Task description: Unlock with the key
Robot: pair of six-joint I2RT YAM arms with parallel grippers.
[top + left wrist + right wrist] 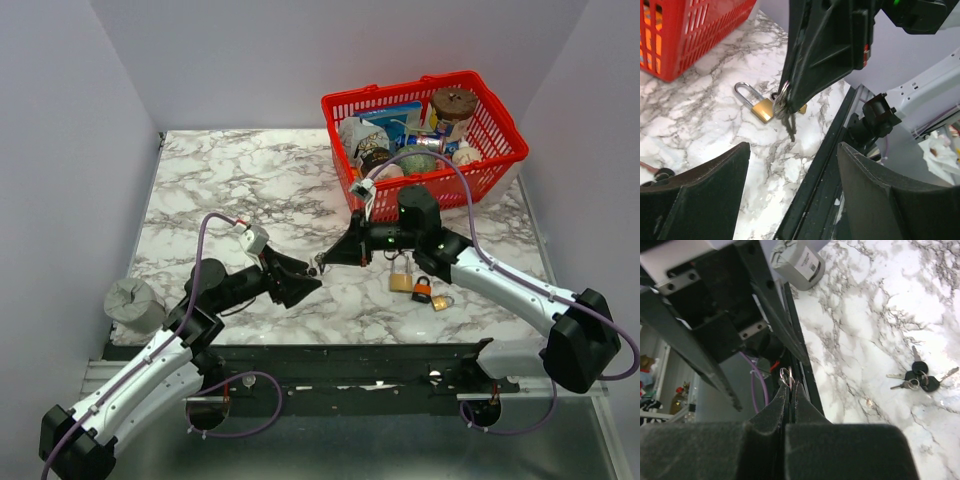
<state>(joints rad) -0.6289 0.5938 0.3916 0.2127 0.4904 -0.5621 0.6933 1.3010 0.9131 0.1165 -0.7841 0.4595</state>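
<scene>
The right jaws are clenched flat on a thin steel split ring [782, 100], and a slim dark key [789, 125] dangles from it in the air just ahead of the left jaws. The left jaws stand released, their broad black pads [710, 175] spread wide and touching nothing. A squat brass padlock [762, 110] with a rounded steel shackle lies on the veined marble desk [250, 180], below the right jaws and a little back from their tips

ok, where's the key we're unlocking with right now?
In the left wrist view the key hangs on its ring from the shut right gripper, straight ahead of the open left gripper, with the brass padlock lying just beyond it.
</scene>
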